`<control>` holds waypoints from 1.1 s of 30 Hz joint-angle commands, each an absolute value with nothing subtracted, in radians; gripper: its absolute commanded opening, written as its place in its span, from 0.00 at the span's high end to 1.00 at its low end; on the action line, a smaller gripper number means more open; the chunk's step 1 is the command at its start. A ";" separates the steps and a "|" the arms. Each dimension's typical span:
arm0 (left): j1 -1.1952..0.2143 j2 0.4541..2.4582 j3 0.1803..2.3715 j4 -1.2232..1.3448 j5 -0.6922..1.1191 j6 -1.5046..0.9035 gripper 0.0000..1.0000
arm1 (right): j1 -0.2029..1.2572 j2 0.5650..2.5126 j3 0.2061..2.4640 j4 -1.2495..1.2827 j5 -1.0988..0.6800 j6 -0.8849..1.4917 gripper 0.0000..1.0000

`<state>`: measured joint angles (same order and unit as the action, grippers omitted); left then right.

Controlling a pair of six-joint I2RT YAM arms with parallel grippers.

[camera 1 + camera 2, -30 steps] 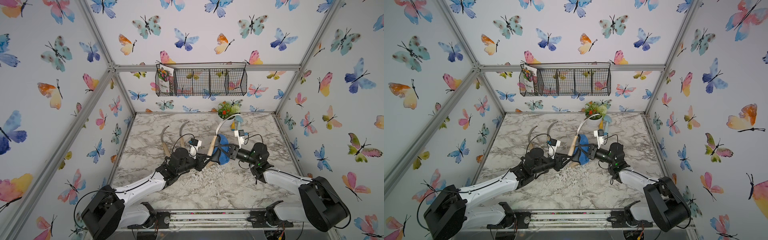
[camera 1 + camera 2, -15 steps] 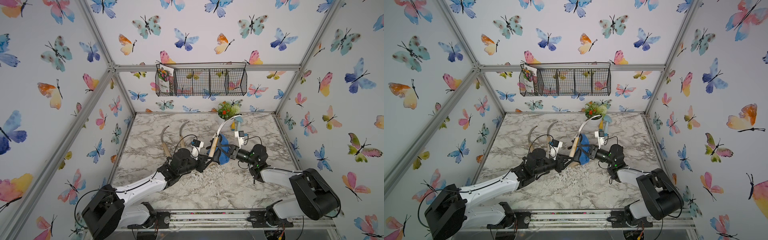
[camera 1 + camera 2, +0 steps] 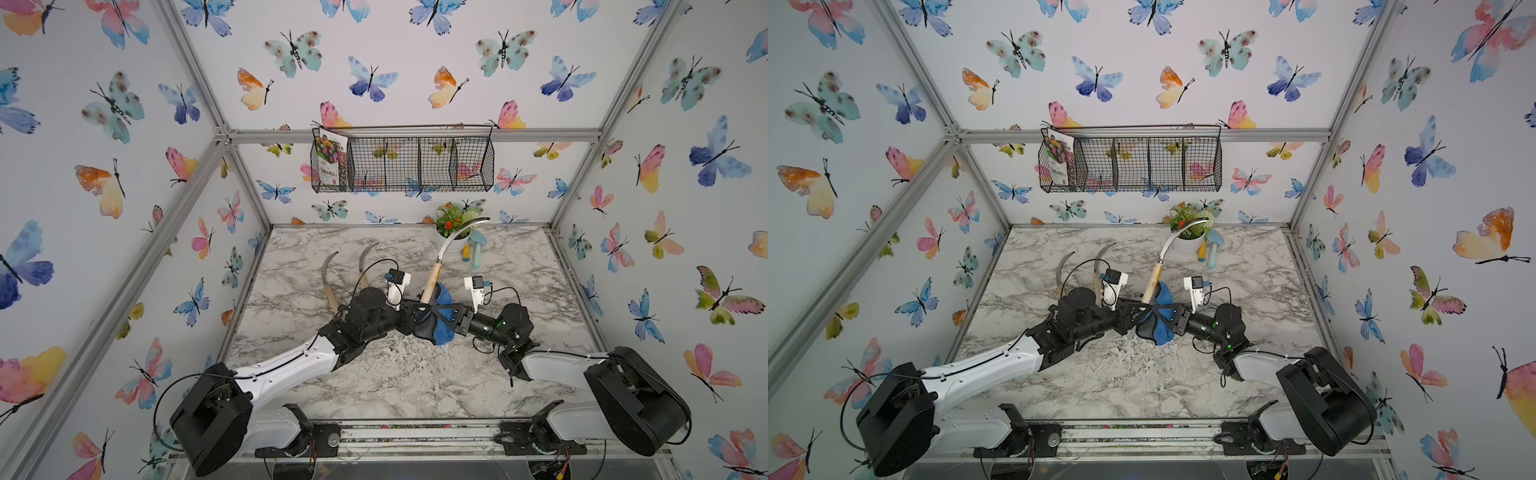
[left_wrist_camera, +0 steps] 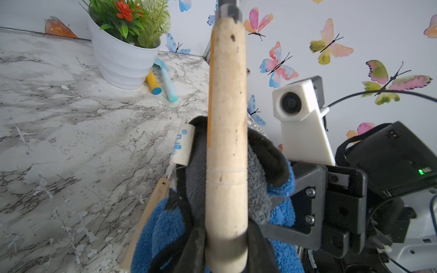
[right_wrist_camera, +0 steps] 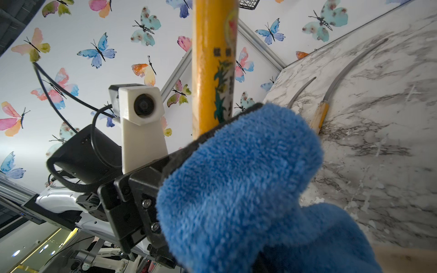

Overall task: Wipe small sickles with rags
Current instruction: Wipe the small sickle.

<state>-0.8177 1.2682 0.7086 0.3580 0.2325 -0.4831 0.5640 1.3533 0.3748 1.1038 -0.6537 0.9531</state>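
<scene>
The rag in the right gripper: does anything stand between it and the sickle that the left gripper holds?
Nothing visible does. The rag lies folded around the wooden handle of the sickle, right next to the left gripper.

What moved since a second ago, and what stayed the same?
The right end effector slid the rag a little down the sickle handle, toward the left end effector. The blade tip rose slightly. Nothing was grabbed or let go: the left stays shut on the sickle, the right on the rag. The two sickles lying behind and the pot stayed put.
</scene>
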 commanded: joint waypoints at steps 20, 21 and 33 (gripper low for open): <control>-0.827 1.228 0.621 0.428 0.265 -0.499 1.00 | 0.443 1.395 0.504 1.209 -0.825 1.024 0.98; -0.827 1.232 0.630 0.424 0.256 -0.495 1.00 | 0.448 1.387 0.473 1.239 -0.827 1.033 0.98; -0.822 1.284 0.726 0.372 0.245 -0.482 1.00 | 0.589 1.245 0.315 1.128 -0.690 0.912 0.98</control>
<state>-0.8196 1.2747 0.6952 0.3515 0.2340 -0.4984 0.5713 1.2587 0.3298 1.1164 -0.6891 0.9367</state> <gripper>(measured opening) 0.217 0.137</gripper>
